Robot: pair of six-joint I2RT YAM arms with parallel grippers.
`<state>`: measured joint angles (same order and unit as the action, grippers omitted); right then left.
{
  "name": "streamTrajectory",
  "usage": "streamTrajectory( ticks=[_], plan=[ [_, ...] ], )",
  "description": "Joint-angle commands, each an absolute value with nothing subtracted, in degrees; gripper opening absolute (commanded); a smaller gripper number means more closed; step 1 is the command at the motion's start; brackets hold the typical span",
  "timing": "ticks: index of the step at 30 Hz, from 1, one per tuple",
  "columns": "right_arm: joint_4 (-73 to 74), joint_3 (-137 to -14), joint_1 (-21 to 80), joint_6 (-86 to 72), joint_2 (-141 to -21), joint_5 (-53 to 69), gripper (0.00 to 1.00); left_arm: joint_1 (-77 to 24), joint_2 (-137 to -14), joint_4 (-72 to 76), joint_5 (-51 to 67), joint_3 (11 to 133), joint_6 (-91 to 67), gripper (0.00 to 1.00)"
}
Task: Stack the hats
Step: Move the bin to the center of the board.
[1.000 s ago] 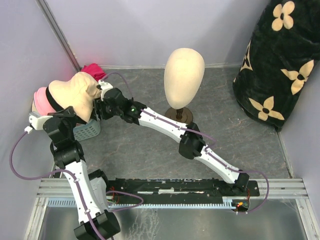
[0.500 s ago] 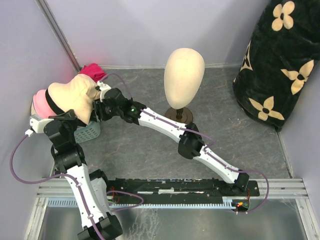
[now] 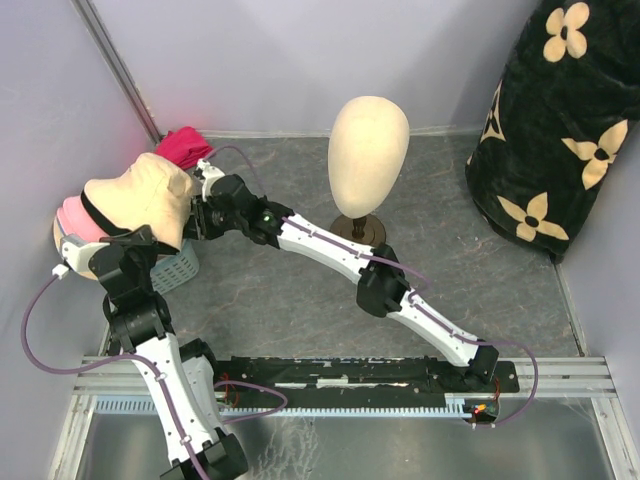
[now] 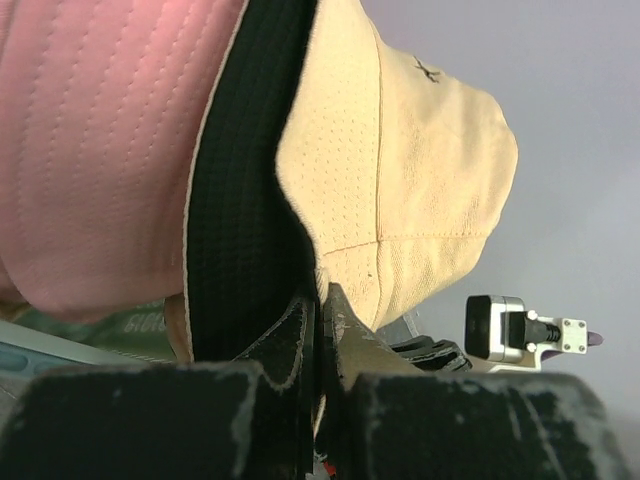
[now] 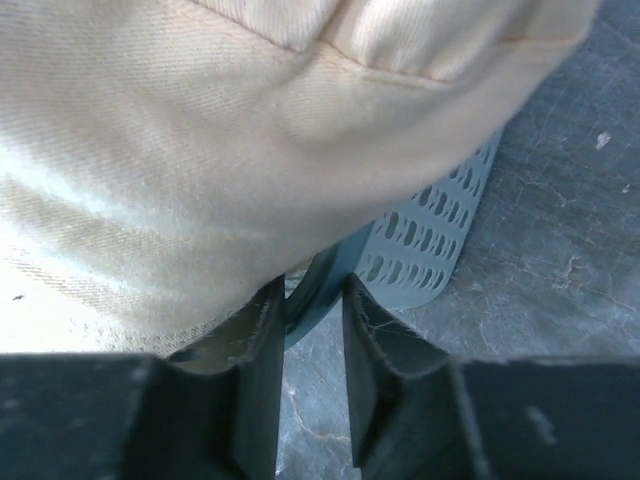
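Three hats are nested together at the left: a beige hat outermost, a black hat showing as a band inside it, and a pink hat innermost. The left wrist view shows the same order: pink hat, black hat, beige hat. My left gripper is shut on the beige hat's brim, with the black hat against its left finger. My right gripper is open with a narrow gap. It sits under the beige hat, and the basket's rim lies between its fingertips.
A grey-blue perforated basket stands under the hats. A magenta cloth bundle lies in the back left corner. A cream mannequin head on a dark stand is mid-table. A black flowered bag fills the right. Walls close in on the left and at the back.
The hat stack has shifted left with my left gripper, uncovering more of the magenta cloth. My right gripper's fingers have narrowed under the beige hat.
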<state>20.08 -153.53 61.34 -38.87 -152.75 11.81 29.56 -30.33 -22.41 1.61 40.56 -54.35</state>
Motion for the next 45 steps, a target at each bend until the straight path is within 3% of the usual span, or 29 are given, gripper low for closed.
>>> streamTrajectory(
  ticks=[1, 9, 14, 26, 45],
  plan=[
    [17.31, -150.32, 61.75, -37.28, -149.33, 11.45, 0.26, 29.70, -29.54, -26.31, 3.18, 41.60, -52.62, 0.03],
    [17.75, -146.40, 61.71, -35.68, -145.94, 9.96, 0.17, 29.72, -30.22, -25.14, 3.25, 41.52, -53.83, 0.03],
    [17.86, -144.62, 61.83, -35.32, -143.82, 7.99, 0.02, 29.69, -30.54, -24.37, 3.04, 41.84, -54.33, 0.03],
    [15.80, -131.65, 61.85, -31.04, -132.84, 1.25, 0.01, 29.70, -32.81, -20.39, 6.66, 41.59, -54.74, 0.03],
    [12.91, -108.35, 62.17, -28.17, -115.40, -10.21, 0.01, 29.12, -37.81, -7.99, 23.54, 39.90, -53.56, 0.03]
  ],
)
